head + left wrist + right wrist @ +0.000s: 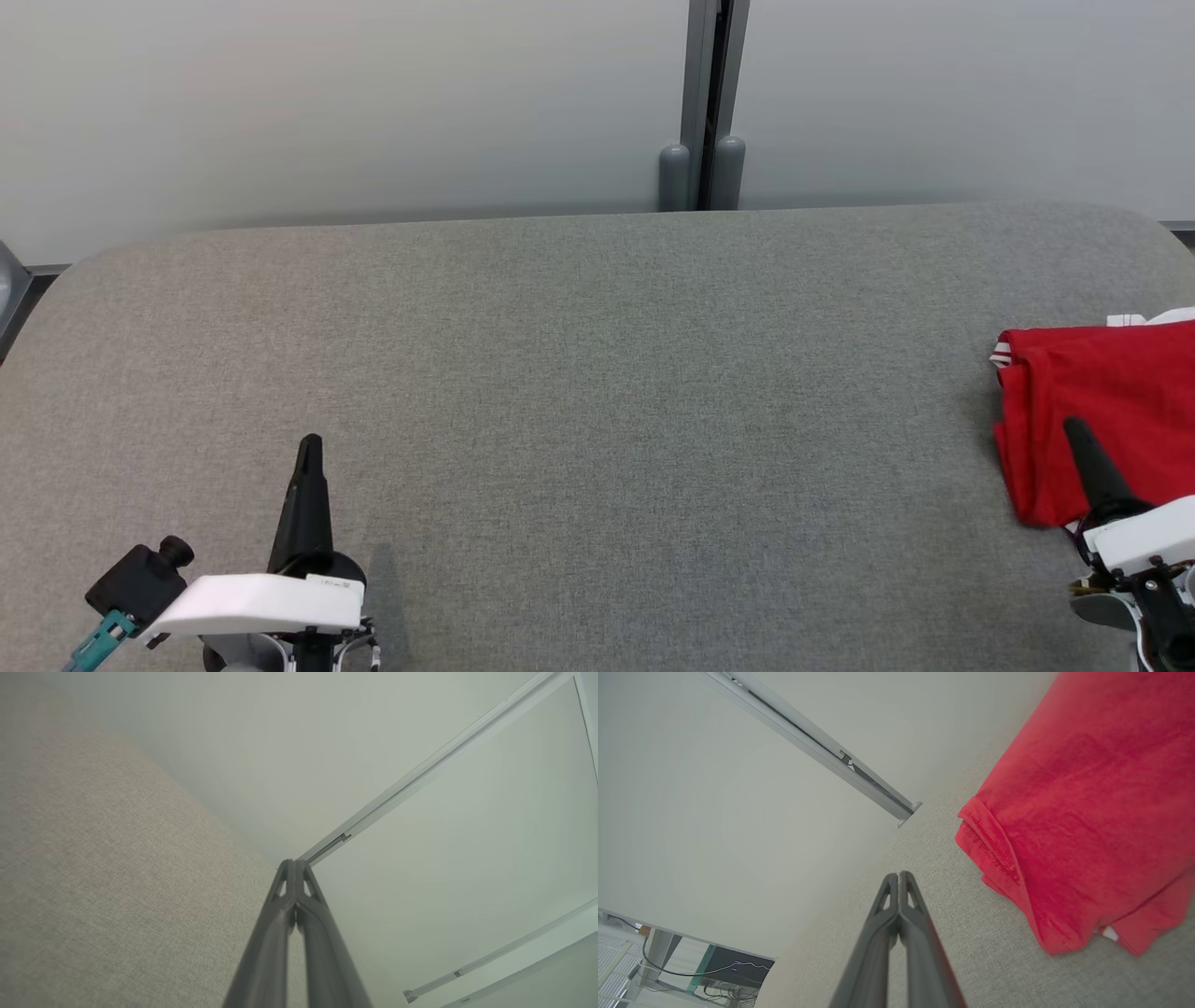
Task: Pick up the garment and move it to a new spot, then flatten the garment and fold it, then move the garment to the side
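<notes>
Facing the garment (1083,812), right wrist view reveals hem stitching (994,851).

Garment (1111,401) lies on the table (597,373) at its right edge, right gripper (1074,431) just beside its near left corner, left gripper (310,448) well apart over the table's near left, wall (327,103) behind the table, post (702,173) against the far edge's middle.
</notes>
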